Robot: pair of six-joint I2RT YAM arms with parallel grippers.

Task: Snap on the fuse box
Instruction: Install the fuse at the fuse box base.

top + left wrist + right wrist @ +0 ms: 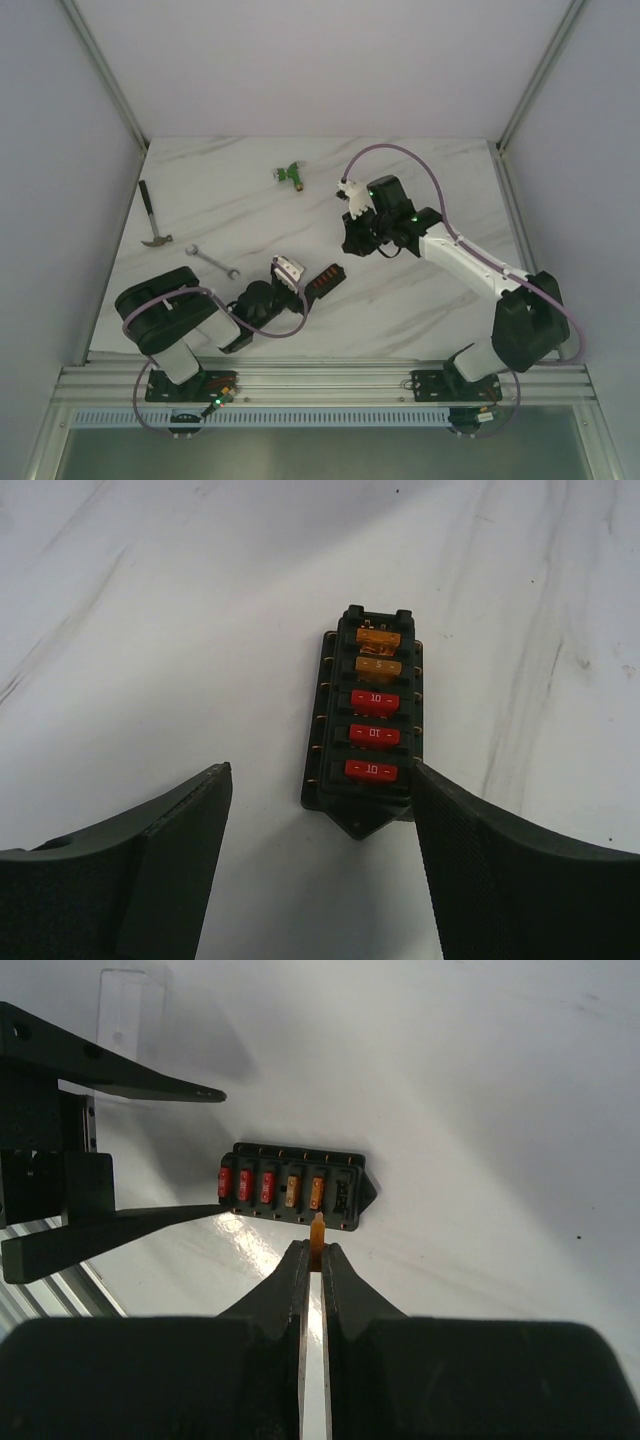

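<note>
find the fuse box (322, 278) lying flat on the tabletop (250, 200), fuses up, just ahead of the left arm. count five fuses seated in a row, three red and two amber, with a seemingly vacant slot at the amber end.

note the left pincer (320, 780) spread wide and gripping nothing, straddling the red end of the box. one finger (470, 860) right at the box's side, touching or just shy of it, impossible to tell; the other finger (180, 830) well apart.

note the right pincer (312, 1255) shut tight on a thin amber fuse (317, 1230), sticking out past the fingertips toward the box. lined up in the right wrist view with the box's long edge near the amber end, yet apart from the box and not in contact.

likely step: seating that fuse in the vacant slot. to do it well:
- shift the right pincer across to put the fuse squarely over the slot, not over the rim.
- square it with the neighbours' line, upright, no tilt.
- descend straight and slowly, and press home only with both prongs started in the slot.
- stop at a height flush with the row.
- first close the left pincer lightly on the box's sides, to prevent sliding on the smooth surface.
- avoid crushing the brass-coloured contacts (321, 717) along the edges.
- let go only after a firm seat.
- leave the clear plastic piece (130, 1010) alone for now.
</note>
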